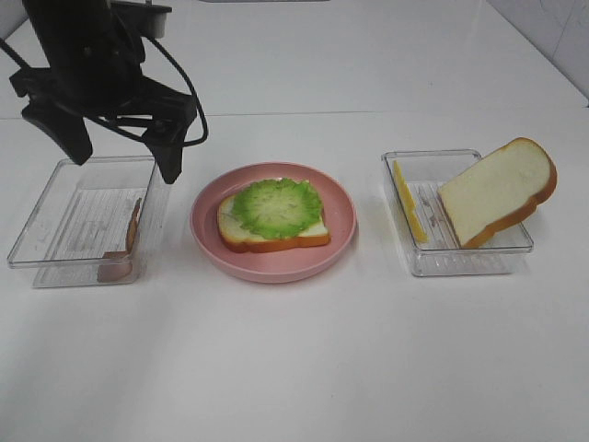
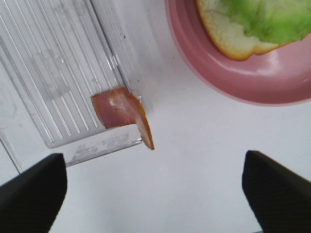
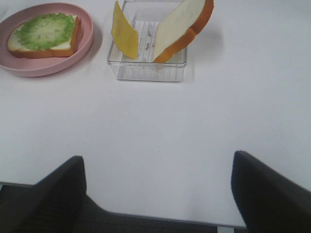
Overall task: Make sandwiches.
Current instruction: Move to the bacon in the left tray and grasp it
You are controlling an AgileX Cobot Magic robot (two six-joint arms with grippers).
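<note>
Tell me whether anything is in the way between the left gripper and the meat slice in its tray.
Nothing visible. The left gripper hangs open above the clear tray, and the meat slice stands uncovered against the tray wall on the pink plate's side.

From the pink plate, the table at 6 o'clock is bare, so you get a wide pass there. 12 o'clock is bare too. Straight down onto the sandwich is open.

At 9 o'clock the left tray sits just beside the plate and the gap is tight. The meat slice leans on its plate-side wall. The left gripper hangs spread above the tray and blocks your top entry.

At 3 o'clock the gap to the right tray is wider. Inside it, the cheese slice and the tilted bread slice leave you a slot between them.
</note>
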